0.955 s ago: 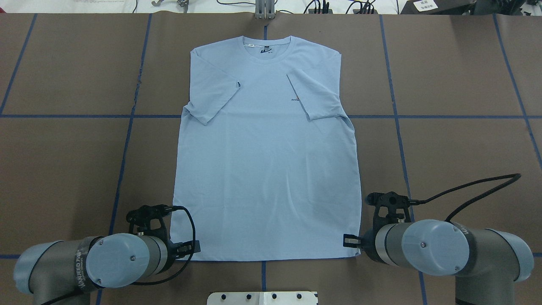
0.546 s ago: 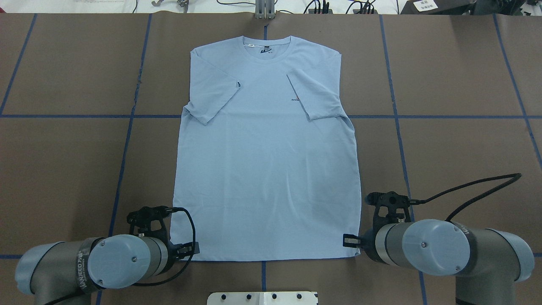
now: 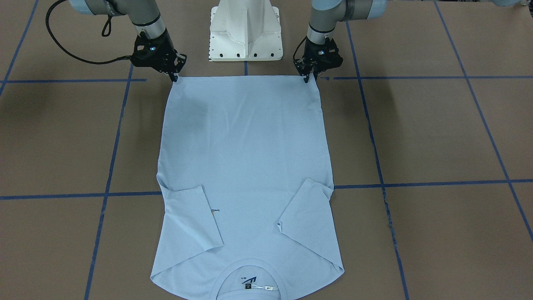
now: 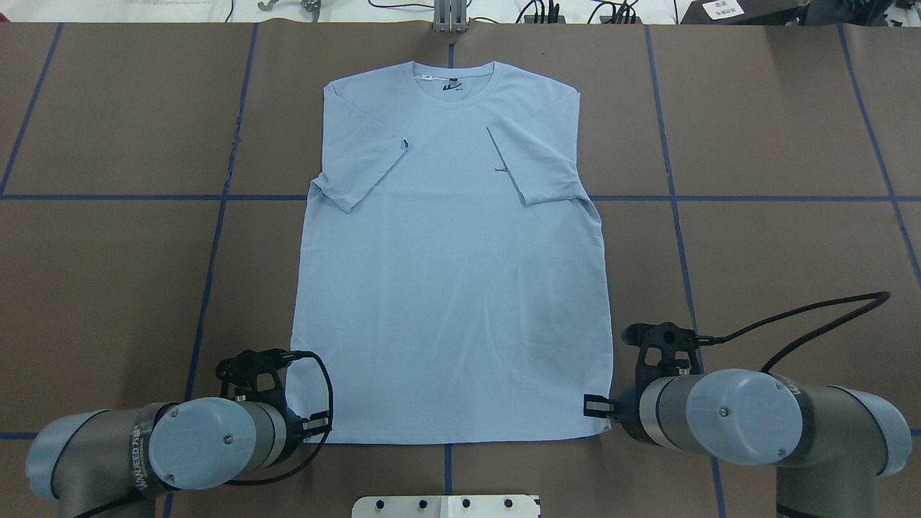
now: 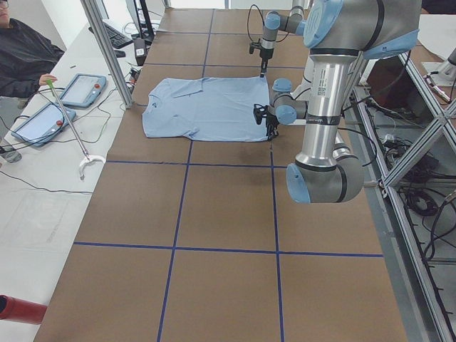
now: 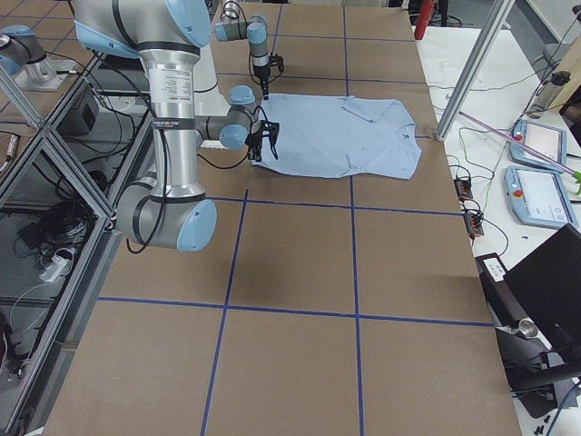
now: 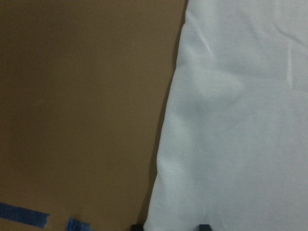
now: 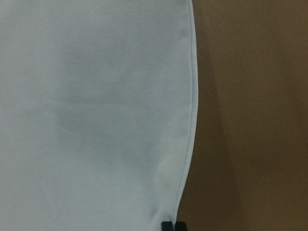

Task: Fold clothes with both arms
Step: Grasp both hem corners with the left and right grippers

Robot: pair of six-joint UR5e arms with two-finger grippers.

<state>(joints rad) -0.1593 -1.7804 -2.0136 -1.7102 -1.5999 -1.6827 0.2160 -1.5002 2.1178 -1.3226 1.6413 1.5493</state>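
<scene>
The left pincer [image 3: 310,77] stands at one hem corner of the light blue T-shirt [image 4: 453,288] with its jaws partly apart. Its wrist view shows the 2 fingertips [image 7: 204,226] on either side of the cloth's edge, not closed on it. The right pincer [image 3: 175,77] is at the other hem corner with its tips [image 8: 167,225] drawn almost together right on the side seam, seemingly pinching the fabric (the bite itself falls below the frame).

Over the last second the left pincer has stayed in place, and the right has barely moved. The T-shirt has stayed flat on the brown worktop [image 4: 755,108], collar [image 4: 453,78] away from the robot, both sleeves [image 4: 360,155] already turned in over the chest.

So this looks like grip-setting, not folding. The left side probably has to close before the 2 arms can carry the hem toward the collar.
</scene>
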